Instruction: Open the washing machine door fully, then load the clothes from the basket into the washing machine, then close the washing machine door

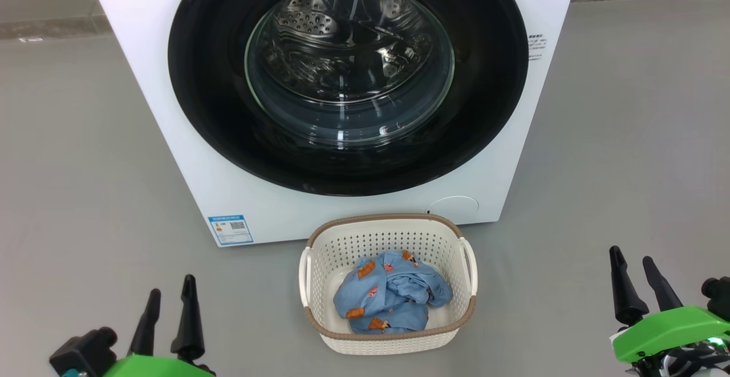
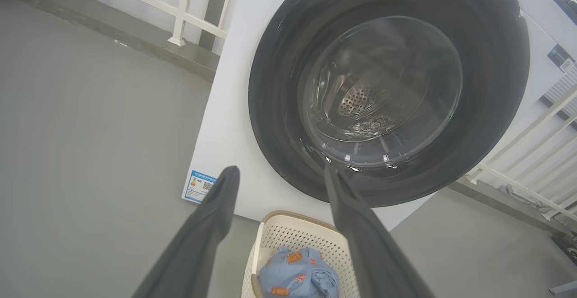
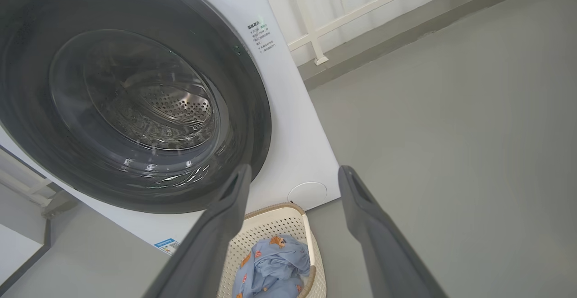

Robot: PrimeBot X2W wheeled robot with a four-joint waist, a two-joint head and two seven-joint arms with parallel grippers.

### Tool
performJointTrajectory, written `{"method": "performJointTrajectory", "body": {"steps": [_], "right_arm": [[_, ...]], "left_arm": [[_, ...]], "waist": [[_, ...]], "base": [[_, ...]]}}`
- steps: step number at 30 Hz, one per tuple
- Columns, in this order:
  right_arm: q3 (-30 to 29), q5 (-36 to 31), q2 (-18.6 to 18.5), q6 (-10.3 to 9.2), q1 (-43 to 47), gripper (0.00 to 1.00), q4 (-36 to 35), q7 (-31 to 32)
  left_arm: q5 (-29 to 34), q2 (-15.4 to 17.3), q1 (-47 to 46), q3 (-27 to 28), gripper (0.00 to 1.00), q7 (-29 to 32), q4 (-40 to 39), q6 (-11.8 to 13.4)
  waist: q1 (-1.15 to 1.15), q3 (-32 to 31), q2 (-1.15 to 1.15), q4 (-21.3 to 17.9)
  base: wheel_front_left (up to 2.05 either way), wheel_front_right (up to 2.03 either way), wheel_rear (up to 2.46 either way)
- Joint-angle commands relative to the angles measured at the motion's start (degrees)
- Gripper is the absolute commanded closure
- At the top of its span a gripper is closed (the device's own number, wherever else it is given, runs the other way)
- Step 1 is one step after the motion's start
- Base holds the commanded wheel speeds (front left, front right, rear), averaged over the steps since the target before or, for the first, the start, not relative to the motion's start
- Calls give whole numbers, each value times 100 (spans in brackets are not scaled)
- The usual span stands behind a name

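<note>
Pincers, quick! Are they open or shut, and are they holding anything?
Left pincer: open, holding nothing.
Right pincer: open, holding nothing.

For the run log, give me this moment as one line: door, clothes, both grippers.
door: shut | clothes: in basket | left gripper: open, empty | right gripper: open, empty | task: not started

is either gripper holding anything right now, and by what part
Nothing is held. The left gripper and the right gripper are both open and empty, clear of the basket, and the clothes lie loose inside it.
</note>
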Motion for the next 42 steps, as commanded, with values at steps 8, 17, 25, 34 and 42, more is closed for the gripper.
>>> {"method": "performJointTrajectory", "body": {"steps": [8, 17, 25, 34, 42], "right_arm": [[195, -818, -105, 25, -151, 0, -344, -107], [294, -1395, -123, 27, -129, 0, -497, -132], [359, -1965, -172, 29, -117, 0, -556, -190], [400, -2608, -209, 32, -124, 0, -586, -273], [380, -3239, -202, 34, -122, 0, -610, -381]], "left_arm": [[681, 81, -163, 54, 0, -208, -142, 44], [1206, 70, -193, 41, 0, -343, -76, 70], [1662, 49, -230, 59, 0, -478, 61, 67], [2219, 35, -309, 86, 0, -630, 213, 83], [2739, 5, -360, 124, 0, -782, 325, 111]], "waist": [[0, 2, 0, 17], [0, 14, 0, 34], [0, 23, 0, 49], [0, 34, 0, 48], [0, 30, 0, 39]], "base": [[0, 0, 0], [0, 0, 0], [0, 0, 0], [0, 0, 0], [0, 0, 0]]}}
